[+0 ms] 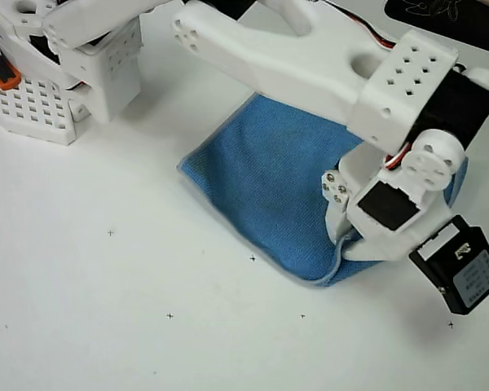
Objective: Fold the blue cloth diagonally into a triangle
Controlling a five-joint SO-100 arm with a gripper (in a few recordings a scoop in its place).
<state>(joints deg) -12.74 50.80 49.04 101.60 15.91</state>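
Shut jaws hang low over the near right corner of the blue cloth [265,183], but the white arm hides their tips, so I cannot tell if they are holding the cloth. A pale edge curls up right by them. The cloth lies on the white worktop [130,326], partly under the arm. It looks soft, thin and light, so it should bend and slide easily. A corner seems the best place to pinch. The gripper [342,232] sits right on that corner.
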